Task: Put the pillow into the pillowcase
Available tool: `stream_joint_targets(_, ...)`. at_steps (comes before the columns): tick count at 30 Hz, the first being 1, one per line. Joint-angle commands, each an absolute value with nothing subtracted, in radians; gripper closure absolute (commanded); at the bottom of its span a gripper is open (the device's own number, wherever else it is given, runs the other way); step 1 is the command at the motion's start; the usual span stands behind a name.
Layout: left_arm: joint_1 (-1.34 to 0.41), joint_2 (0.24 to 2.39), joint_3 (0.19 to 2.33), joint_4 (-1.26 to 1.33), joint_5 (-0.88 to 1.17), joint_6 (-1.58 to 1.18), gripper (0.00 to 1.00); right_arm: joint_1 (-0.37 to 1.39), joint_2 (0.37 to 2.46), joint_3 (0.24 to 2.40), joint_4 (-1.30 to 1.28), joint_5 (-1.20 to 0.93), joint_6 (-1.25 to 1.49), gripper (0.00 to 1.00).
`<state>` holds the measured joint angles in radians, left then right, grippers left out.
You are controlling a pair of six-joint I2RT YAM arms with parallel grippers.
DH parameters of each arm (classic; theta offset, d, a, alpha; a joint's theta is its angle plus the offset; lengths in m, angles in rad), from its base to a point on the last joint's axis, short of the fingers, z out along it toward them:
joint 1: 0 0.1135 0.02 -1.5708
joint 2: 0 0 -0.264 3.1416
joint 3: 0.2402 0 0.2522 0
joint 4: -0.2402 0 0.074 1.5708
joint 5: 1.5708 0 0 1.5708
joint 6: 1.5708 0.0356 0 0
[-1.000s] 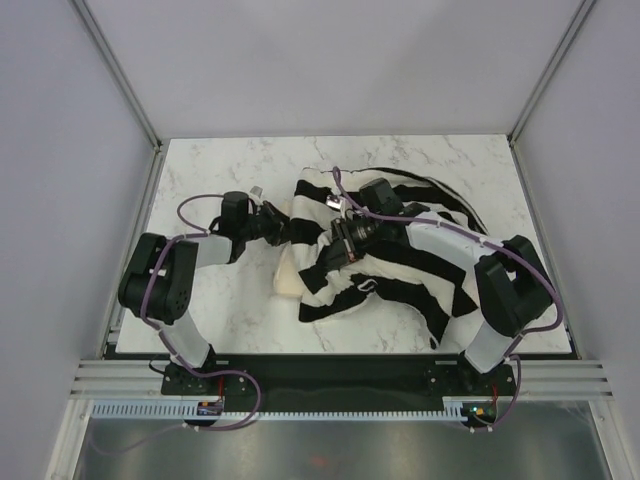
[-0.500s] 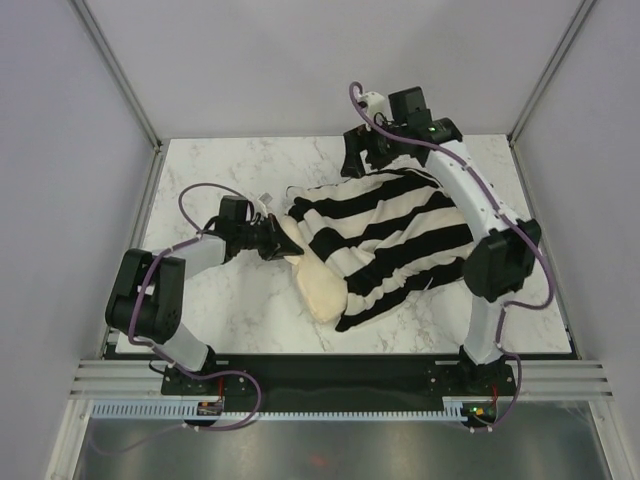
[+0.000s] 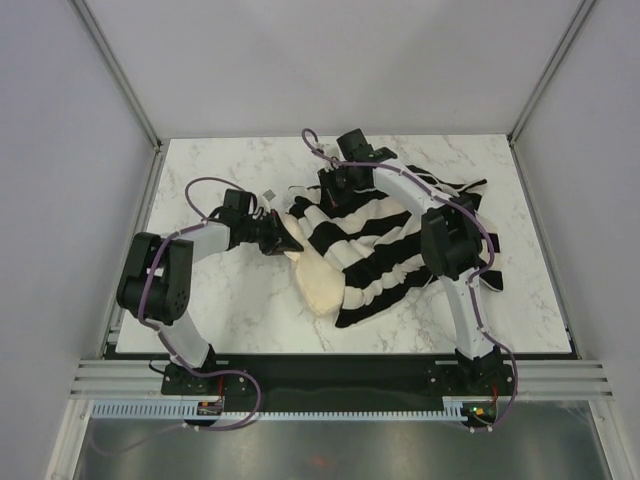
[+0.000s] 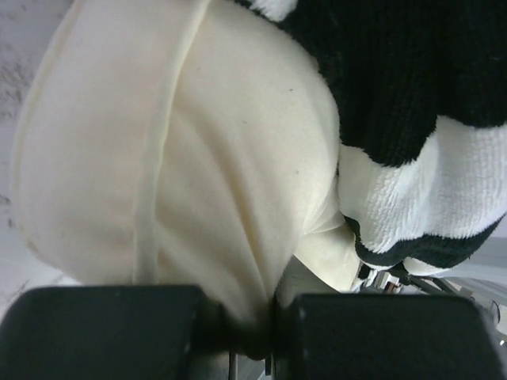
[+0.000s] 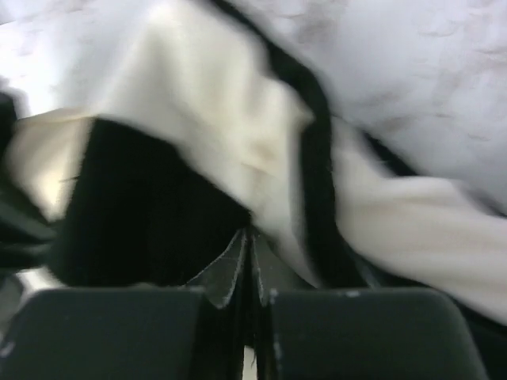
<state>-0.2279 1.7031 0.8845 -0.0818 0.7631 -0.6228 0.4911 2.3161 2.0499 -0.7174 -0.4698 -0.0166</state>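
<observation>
You're roughly halfway: mid-frame on the desk (image 3: 215,300), the pillow (image 3: 318,285) sits partly inside the pillowcase (image 3: 395,235), its lower-left end bare. Your left end effector (image 4: 253,321) is clamped on a pillow corner; your right end effector (image 5: 247,265) moves shut and empty over the pillowcase.

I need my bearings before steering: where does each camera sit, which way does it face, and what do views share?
Top external: above and behind the bases, looking down on the table; both arms show.
Left wrist: on the left arm, facing past the left gripper, shut on the pillow.
Right wrist: on the right arm, blurred, facing past the right gripper, shut and empty over the pillowcase.
Shared: pillowcase in all three; pillow in top and left wrist.
</observation>
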Motion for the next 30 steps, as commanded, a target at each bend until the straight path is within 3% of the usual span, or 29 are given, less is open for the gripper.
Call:
stream_joint_targets(1,-0.216,1.764,0.986,0.012,0.755,-0.581,0.98,0.604,2.232,1.978,-0.674,-0.800,0.139,1.00)
stream_joint_targets(7,-0.195,1.772,1.040,0.126,0.821,-0.670,0.98,0.687,2.071,1.931,-0.295,-0.959,0.478,1.00)
stream_joint_targets(13,-0.186,1.730,1.280,0.022,0.813,-0.601,0.98,0.591,2.056,2.066,-0.343,-0.836,0.425,0.99)
stream_joint_targets(14,-0.184,1.744,1.302,0.006,0.828,-0.588,0.98,0.557,2.051,2.069,-0.388,-0.734,0.388,0.74)
stream_joint_targets(17,-0.186,1.737,1.286,-0.041,0.842,-0.575,0.98,0.516,2.046,2.083,-0.550,-0.510,0.188,0.32)
stream_joint_targets(18,-0.187,1.732,1.267,-0.041,0.845,-0.568,0.98,0.505,2.043,2.073,-0.563,-0.367,0.170,0.30)
stream_joint_targets(21,-0.192,1.704,1.201,-0.035,0.856,-0.542,0.98,0.431,2.020,1.990,-0.514,-0.253,0.141,0.24)
stream_joint_targets(25,-0.199,1.671,1.160,-0.026,0.854,-0.477,0.98,0.331,2.026,1.934,-0.410,-0.327,0.117,0.19)
stream_joint_targets(28,-0.199,1.683,1.172,-0.054,0.847,-0.424,0.98,0.313,2.098,1.994,-0.422,-0.333,0.020,0.02)
stream_joint_targets(30,-0.199,1.695,1.181,-0.080,0.853,-0.402,0.98,0.314,2.172,2.022,-0.423,-0.342,-0.032,0.02)
